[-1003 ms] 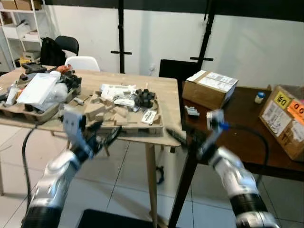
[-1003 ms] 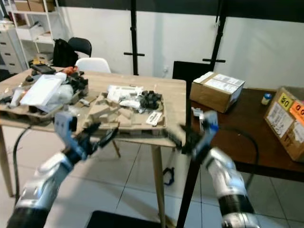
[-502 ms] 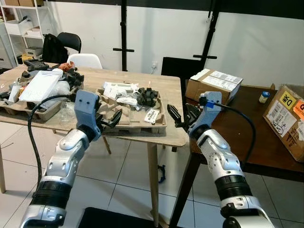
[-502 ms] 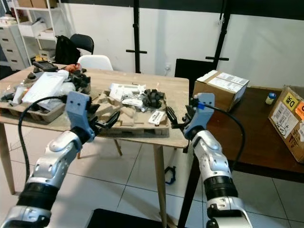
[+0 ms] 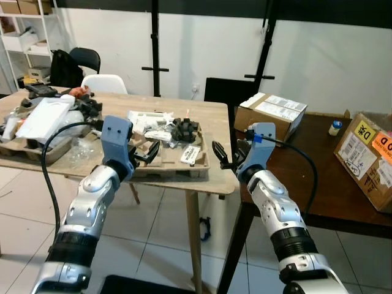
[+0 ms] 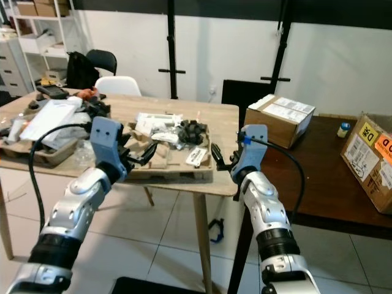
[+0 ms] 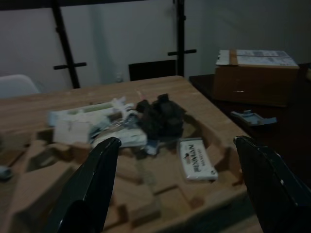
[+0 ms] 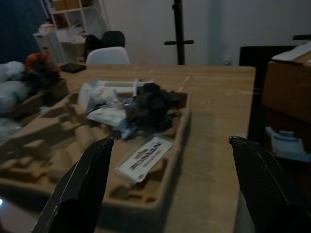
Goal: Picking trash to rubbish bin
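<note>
A brown pulp tray (image 5: 173, 166) lies on the wooden table (image 5: 215, 122) and holds trash. In it are a black crumpled lump (image 5: 185, 128), white packets (image 5: 149, 119) and a white label card (image 5: 191, 154). My left gripper (image 5: 147, 154) hovers open at the tray's front left edge. At the table's front right corner, beside the tray, my right gripper (image 5: 223, 157) is open too. The left wrist view looks between its fingers (image 7: 92, 189) at the black lump (image 7: 160, 116) and the card (image 7: 197, 159). The right wrist view shows the same lump (image 8: 150, 104) and card (image 8: 143, 159).
A second tray of clutter (image 5: 37, 131) fills the table's left end, with a clear plastic bag (image 5: 79, 150) beside it. A dark table to the right carries a cardboard box (image 5: 269, 113), a small bottle (image 5: 335, 127) and a labelled box (image 5: 367, 156). A white chair (image 5: 104, 82) stands behind.
Both arms have moved mostly level, well above the table top. The left gripper now sits at the tray's front left, the right at the table corner. The camera shifted a little.
</note>
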You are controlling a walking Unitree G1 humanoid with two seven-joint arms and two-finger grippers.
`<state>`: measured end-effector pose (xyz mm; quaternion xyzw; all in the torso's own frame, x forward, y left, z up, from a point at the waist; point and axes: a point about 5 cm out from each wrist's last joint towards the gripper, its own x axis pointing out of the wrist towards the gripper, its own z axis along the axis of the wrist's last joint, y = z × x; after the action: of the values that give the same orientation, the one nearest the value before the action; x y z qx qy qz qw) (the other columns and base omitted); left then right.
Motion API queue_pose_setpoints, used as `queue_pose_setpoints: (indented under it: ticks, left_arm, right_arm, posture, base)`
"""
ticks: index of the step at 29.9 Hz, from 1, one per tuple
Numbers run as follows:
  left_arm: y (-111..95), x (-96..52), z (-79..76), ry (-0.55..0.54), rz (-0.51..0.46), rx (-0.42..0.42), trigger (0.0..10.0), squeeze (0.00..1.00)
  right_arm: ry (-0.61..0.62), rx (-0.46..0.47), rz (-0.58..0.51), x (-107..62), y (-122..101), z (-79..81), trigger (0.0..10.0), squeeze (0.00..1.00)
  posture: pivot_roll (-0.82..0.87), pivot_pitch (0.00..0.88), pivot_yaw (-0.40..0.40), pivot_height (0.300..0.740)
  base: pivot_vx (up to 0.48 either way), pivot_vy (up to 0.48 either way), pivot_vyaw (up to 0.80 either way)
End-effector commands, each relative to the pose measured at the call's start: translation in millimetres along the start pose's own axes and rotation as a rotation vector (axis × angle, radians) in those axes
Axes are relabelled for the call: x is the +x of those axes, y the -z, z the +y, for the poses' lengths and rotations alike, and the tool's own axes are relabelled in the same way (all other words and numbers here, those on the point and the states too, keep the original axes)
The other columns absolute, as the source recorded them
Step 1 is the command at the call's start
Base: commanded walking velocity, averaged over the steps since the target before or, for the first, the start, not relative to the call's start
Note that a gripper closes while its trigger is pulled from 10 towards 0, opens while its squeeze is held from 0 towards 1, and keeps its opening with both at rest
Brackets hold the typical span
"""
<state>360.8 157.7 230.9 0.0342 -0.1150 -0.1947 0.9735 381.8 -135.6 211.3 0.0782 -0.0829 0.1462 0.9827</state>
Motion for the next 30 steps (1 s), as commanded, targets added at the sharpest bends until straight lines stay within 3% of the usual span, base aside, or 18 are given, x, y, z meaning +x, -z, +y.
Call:
queue_pose_setpoints:
  ticks: [1, 18, 27, 30]
  left_arm:
    - [3.7, 1.5, -1.1, 0.004, 0.024, 0.009, 10.0, 0.00]
    - [2.2, 1.6, 0.6, 0.006, 0.026, 0.020, 10.0, 0.00]
    - [2.0, 1.6, 1.4, 0.008, 0.030, 0.026, 10.0, 0.00]
    - [2.9, 1.0, 1.8, 0.010, 0.034, 0.028, 10.0, 0.00]
  right_arm:
    - [0.001, -0.009, 0.018, -0.8, 5.2, 1.3, 10.0, 0.00]
    - [0.017, -0.002, 0.013, -1.7, 5.4, 1.7, 10.0, 0.00]
    - [0.019, 0.004, 0.013, -2.7, 5.7, 1.0, 10.0, 0.00]
    - [0.018, -0.003, 0.016, -2.6, 6.0, 1.2, 10.0, 0.00]
  posture:
    - [0.05, 0.031, -0.032, 0.740]
    - [0.05, 0.031, -0.027, 0.740]
    - [0.05, 0.033, -0.028, 0.740]
    - [0.06, 0.034, -0.028, 0.740]
  base:
    - [0.364, 0.000, 0.00]
    - [0.391, 0.000, 0.00]
    - [0.391, 0.000, -0.68]
    - [0.391, 0.000, 0.00]
